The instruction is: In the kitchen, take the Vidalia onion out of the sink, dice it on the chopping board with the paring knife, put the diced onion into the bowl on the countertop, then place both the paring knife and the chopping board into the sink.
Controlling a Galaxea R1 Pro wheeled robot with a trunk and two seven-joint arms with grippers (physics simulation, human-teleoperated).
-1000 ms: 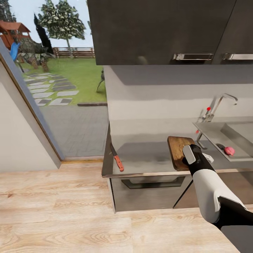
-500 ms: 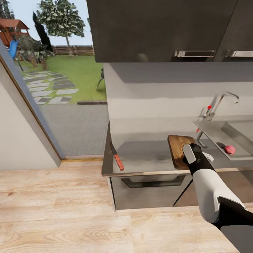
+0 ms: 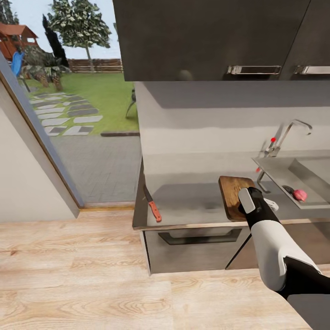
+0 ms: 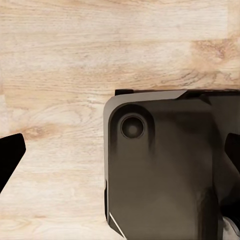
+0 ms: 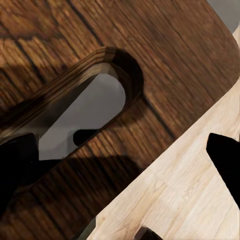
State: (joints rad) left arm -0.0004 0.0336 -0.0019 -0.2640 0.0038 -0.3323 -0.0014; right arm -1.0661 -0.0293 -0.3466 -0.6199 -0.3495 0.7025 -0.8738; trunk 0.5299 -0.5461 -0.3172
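Nothing moved: right end effector [image 3: 244, 211] stays over chopping board [image 3: 232, 195].

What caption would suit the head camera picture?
Right gripper over the chopping board; paring knife lies apart on the countertop.

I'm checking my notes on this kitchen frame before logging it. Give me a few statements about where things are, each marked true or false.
1. The paring knife lies on the countertop, near its left end. True.
2. The chopping board is in the sink. False: it lies on the countertop, left of the sink.
3. The right hand is at the board's near end, by its handle slot. True.
4. The knife rests on the board. False: the two lie apart on the countertop.
5. A reddish round item sits in the sink. True.
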